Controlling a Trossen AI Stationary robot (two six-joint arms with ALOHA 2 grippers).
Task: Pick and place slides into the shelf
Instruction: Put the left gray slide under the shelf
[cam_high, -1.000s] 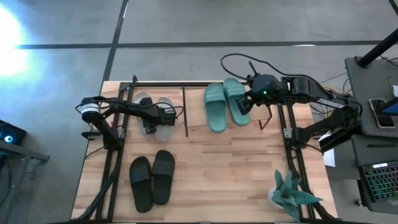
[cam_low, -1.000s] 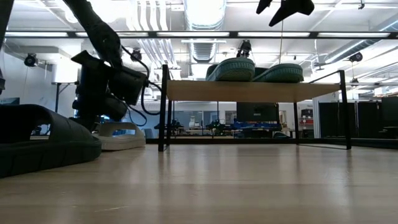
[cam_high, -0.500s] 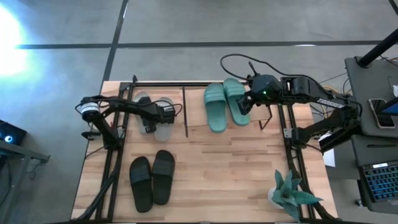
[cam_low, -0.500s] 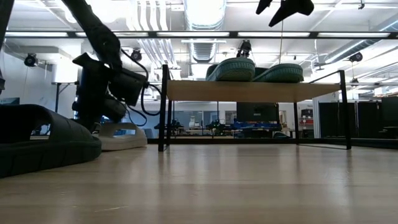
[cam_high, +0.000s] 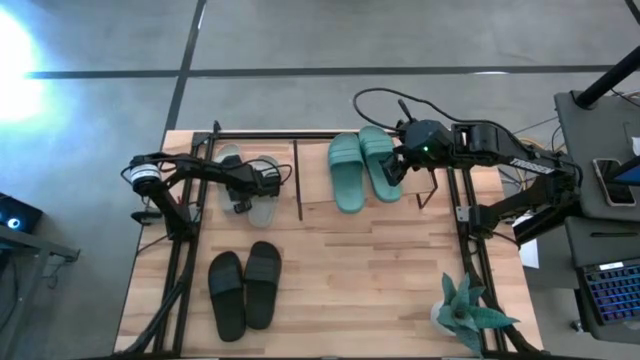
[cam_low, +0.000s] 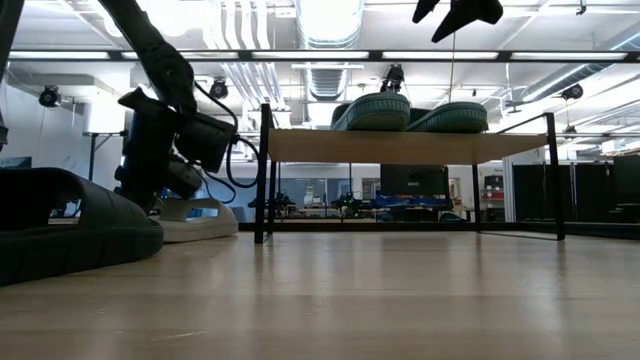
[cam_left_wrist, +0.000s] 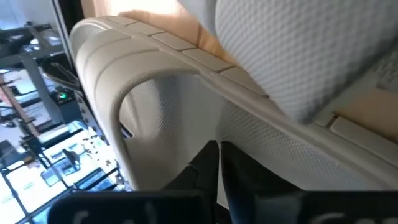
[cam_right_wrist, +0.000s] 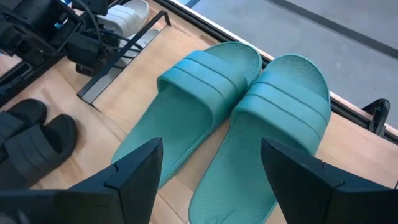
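The teal green slides (cam_high: 361, 168) show ribbed bands across their straps and sit on the shelf's (cam_high: 320, 215) pale wooden plank, which has a thin black wire frame. The light grey slides (cam_high: 252, 184) have a finely dotted footbed texture in the left wrist view. The black slides (cam_high: 243, 287) lie on the light, butcher-block-striped table (cam_high: 380, 280). Both arms are dark; a green plant (cam_high: 468, 312) stands at the table's corner
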